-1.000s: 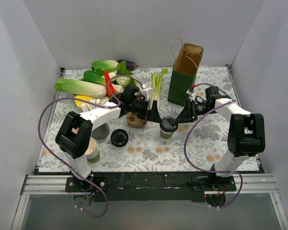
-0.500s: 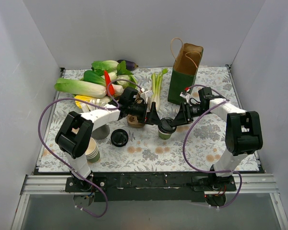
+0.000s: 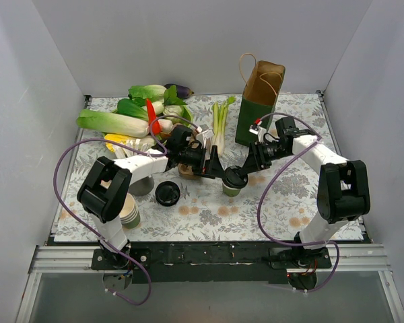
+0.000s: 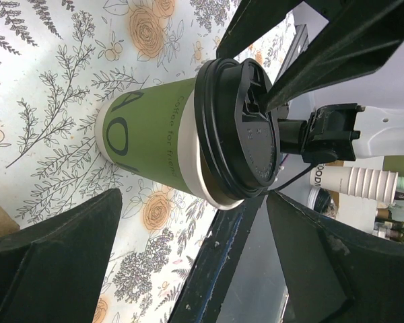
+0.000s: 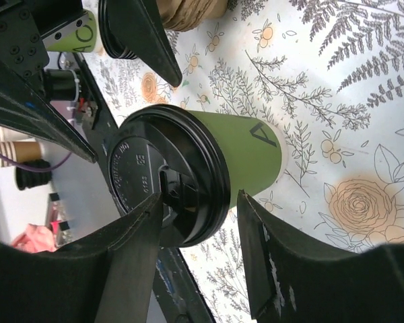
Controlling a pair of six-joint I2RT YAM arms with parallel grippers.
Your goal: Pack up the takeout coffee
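Light was bright, even and diffuse, falling from above inside the white-walled booth. In the overhead view the shadows under the arms lay short and soft on the floral cloth [image 3: 209, 208]. Nothing was blown out there, and detail was crisp from edge to edge. In both wrist views the close fingers — left fingers [image 4: 54, 262], right fingers [image 5: 296, 269] — read as nearly featureless black, soft at their outlines. The black lid [image 4: 239, 128] of the takeout coffee [image 4: 148, 138] carried a dull grey sheen, its embossing legible. Past the table edge the background turned pale and somewhat soft.
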